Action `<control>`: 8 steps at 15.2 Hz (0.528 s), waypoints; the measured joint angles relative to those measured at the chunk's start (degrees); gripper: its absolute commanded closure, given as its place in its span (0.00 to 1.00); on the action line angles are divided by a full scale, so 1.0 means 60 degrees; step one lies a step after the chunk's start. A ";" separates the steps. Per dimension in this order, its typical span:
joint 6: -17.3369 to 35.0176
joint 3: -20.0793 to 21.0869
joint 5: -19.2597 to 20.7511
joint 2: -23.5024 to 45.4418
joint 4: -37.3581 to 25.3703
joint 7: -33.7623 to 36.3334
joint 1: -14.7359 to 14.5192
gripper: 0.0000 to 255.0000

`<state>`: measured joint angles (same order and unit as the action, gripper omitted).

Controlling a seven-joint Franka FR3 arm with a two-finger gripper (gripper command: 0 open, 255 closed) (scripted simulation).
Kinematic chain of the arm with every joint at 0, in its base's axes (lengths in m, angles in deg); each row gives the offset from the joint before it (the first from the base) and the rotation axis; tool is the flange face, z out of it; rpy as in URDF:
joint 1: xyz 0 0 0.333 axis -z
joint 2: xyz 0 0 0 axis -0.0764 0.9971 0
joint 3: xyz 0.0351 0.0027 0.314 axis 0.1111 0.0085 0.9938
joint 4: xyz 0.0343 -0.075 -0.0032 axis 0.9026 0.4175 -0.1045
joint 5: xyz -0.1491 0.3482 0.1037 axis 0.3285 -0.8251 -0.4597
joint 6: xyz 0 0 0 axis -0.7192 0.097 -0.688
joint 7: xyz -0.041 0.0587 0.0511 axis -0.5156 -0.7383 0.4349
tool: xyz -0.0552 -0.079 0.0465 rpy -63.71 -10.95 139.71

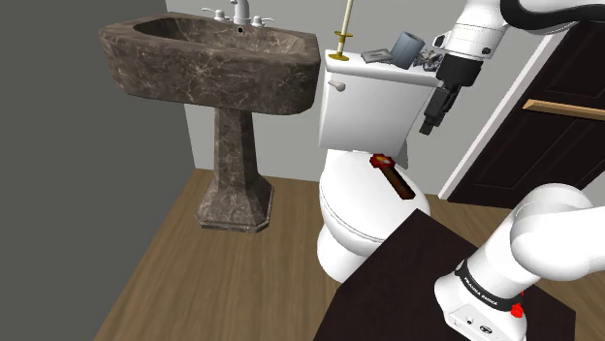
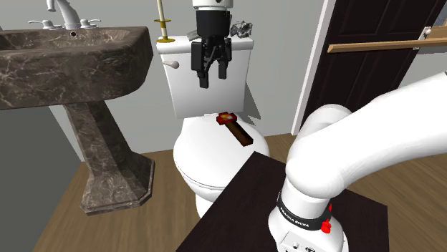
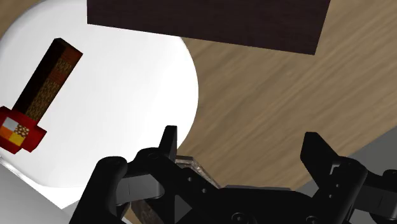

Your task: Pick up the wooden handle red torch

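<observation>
Now | hand (image 3: 242, 137): spread apart, empty | torch (image 3: 39, 95): blocky, grainy brown shaft, red head | on smooth rounded white lid (image 3: 127, 102)

The pedestal sink (image 1: 208, 73) looks like dark veined stone. The toilet (image 1: 354, 208) is smooth, plain white. The torch (image 3: 39, 95) has a rough, speckled brown wooden handle. The floor (image 3: 267, 102) shows matt wood grain.

Torch (image 3: 41, 83) head slightly cut by the wrist view's edge. Stand (image 1: 388, 281) hides the toilet's (image 1: 349, 194) near side. Small items (image 1: 407, 46) on the tank (image 1: 373, 111), partly behind the arm (image 1: 480, 39): one looks like a grey cup, the rest unclear.
</observation>
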<state>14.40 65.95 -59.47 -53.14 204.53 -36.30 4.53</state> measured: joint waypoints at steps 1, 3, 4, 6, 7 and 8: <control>0.0000 0.0000 0.0000 0.0000 0.0000 0.0000 0.0000 0.00; 0.0358 -0.0111 0.0105 0.0129 0.0227 -0.0042 0.0104 0.00; 0.0604 -0.0201 0.0185 0.0265 0.0332 -0.0080 0.0181 0.00; 0.1137 -0.0331 0.0312 0.0468 0.0642 -0.0085 0.0325 0.00; 0.1423 -0.0474 0.0420 0.0739 0.0650 -0.0166 0.0422 0.00; 0.1790 -0.0606 0.0517 0.1006 0.0748 -0.0233 0.0513 0.00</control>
<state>25.13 62.31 -56.36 -47.11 209.01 -37.69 7.61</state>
